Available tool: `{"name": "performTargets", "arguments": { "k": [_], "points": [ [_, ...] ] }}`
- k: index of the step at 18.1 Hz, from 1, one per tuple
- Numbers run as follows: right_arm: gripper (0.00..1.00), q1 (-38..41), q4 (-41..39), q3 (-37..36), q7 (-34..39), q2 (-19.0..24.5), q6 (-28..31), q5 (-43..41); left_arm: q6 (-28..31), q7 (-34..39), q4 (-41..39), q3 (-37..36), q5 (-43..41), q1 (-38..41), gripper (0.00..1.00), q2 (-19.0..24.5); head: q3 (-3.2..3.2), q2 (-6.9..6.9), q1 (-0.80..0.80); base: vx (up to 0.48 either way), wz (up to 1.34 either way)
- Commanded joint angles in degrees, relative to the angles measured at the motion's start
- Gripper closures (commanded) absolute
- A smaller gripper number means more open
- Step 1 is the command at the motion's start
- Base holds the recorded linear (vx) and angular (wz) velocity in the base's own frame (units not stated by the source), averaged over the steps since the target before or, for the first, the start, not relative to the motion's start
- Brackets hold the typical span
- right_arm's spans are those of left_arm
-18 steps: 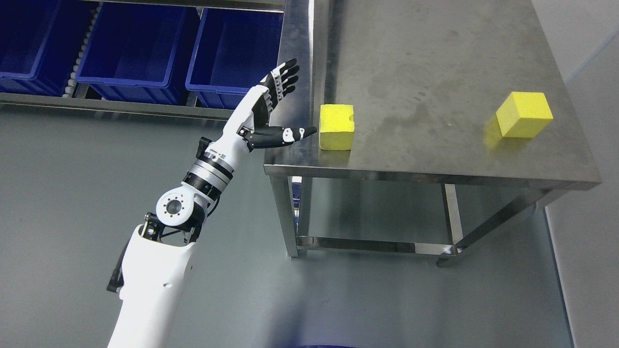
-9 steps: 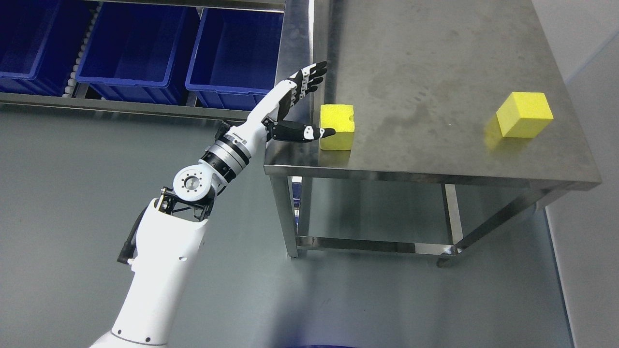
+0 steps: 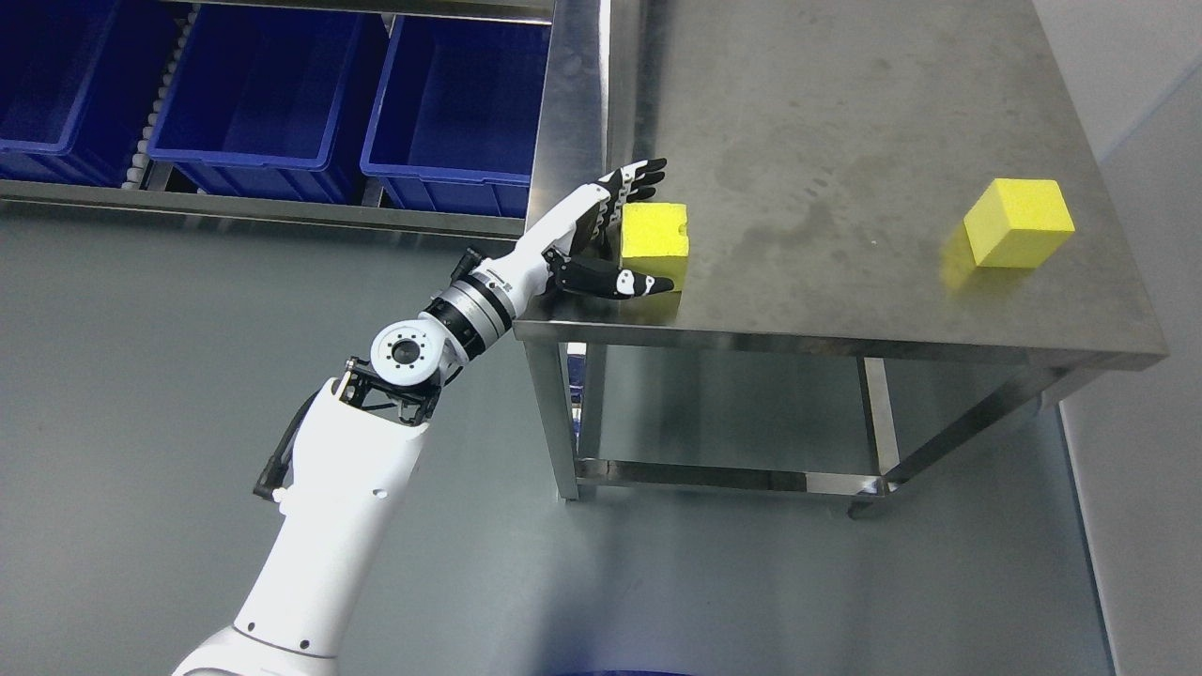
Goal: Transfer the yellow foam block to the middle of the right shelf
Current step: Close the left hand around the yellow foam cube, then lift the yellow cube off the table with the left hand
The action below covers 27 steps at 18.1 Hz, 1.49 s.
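Note:
A yellow foam block (image 3: 655,237) with a notch in its top edge sits near the front left corner of the steel table (image 3: 845,141). My left hand (image 3: 631,225) is open around the block's left side: its fingers (image 3: 637,178) reach past the far edge and its thumb (image 3: 627,281) lies along the near face. I cannot tell whether they touch the foam. A second yellow foam block (image 3: 1018,223) stands by the table's right edge, well away from the hand. My right arm does not show.
Three blue bins (image 3: 451,103) sit on a steel rack (image 3: 282,211) at the upper left, just left of the table. Grey floor spreads below and to the left. A pale wall (image 3: 1146,376) runs down the right side.
My left arm has reached right and forward, bringing the open hand from beside the table's left edge to either side of the notched block. Both blocks stay where they were.

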Motion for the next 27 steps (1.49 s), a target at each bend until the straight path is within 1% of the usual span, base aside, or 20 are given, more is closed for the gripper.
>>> {"name": "performTargets", "arguments": {
  "k": [1, 8, 10, 11, 13, 14, 16, 17, 19, 20, 22, 27],
  "points": [
    [0.0, 1.41, -1.0, -0.7, 0.02, -1.0, -0.03, 0.18, 0.0, -1.08, 4.88, -1.33, -0.16, -0.37, 0.2, 0.47, 0.0, 0.0, 0.0, 0.0, 0.0],
    [0.0, 1.41, -1.0, -0.7, 0.02, -1.0, -0.03, 0.18, -0.88, -1.17, 4.97, 1.57, 0.02, -0.28, 0.58, 0.47, 0.0, 0.0, 0.0, 0.002, 0.02],
    [0.0, 1.32, -1.0, -0.7, 0.02, -1.0, -0.03, 0.18, -2.71, -1.17, 4.97, 2.62, 0.19, -0.28, 0.7, 0.47, 0.0, 0.0, 0.0, 0.006, 0.01],
    [0.0, 1.41, -1.0, -0.7, 0.02, -1.0, -0.03, 0.18, -3.85, -1.17, 4.97, 2.98, 0.28, -0.28, 0.73, 0.47, 0.0, 0.0, 0.0, 0.0, 0.0],
    [0.0, 1.41, -1.0, -0.7, 0.02, -1.0, -0.03, 0.18, -6.66, -0.73, 4.36, 4.21, 1.5, -0.28, 0.75, 0.47, 0.0, 0.0, 0.0, 0.0, 0.0],
    [0.0, 1.41, -1.0, -0.7, 0.02, -1.0, -0.03, 0.18, -9.46, -0.56, 3.14, 4.82, 4.47, -0.28, 0.75, 0.47, 0.0, 0.0, 0.0, 0.005, 0.04],
    [0.0, 1.41, -1.0, -0.7, 0.02, -1.0, -0.03, 0.18, -14.74, 0.58, -0.72, 5.96, 13.77, -0.45, 0.75, 0.47, 0.0, 0.0, 0.0, 0.014, 0.14],
    [0.0, 1.32, -1.0, -0.7, 0.02, -1.0, -0.03, 0.18, -17.72, 2.42, -2.22, 6.93, 17.47, -0.37, 0.75, 0.47, 0.0, 0.0, 0.0, 0.023, 0.23],
    [0.0, 1.32, -1.0, -0.7, 0.02, -1.0, -0.03, 0.18, -24.05, 8.03, -3.9, 9.04, 18.74, -0.45, 0.75, 0.47, 0.0, 0.0, 0.0, 0.052, 0.54],
    [0.0, 1.41, -1.0, -0.7, 0.02, -1.0, -0.03, 0.18, -26.08, 10.32, -4.34, 9.65, 18.83, -0.37, 0.75, 0.47, 0.0, 0.0, 0.0, 0.072, 0.72],
    [0.0, 1.41, -1.0, -0.7, 0.02, -1.0, -0.03, 0.18, -28.03, 12.62, -5.3, 10.8, 18.91, 0.16, 0.75, 0.47, 0.0, 0.0, 0.0, 0.093, 0.79],
    [0.0, 1.32, -1.0, -0.7, 0.02, -1.0, -0.03, 0.18, -28.03, 12.72, -7.94, 11.86, 18.91, 3.41, 0.75, 0.47, 0.0, 0.0, 0.0, 0.153, 0.91]
  ]
}}
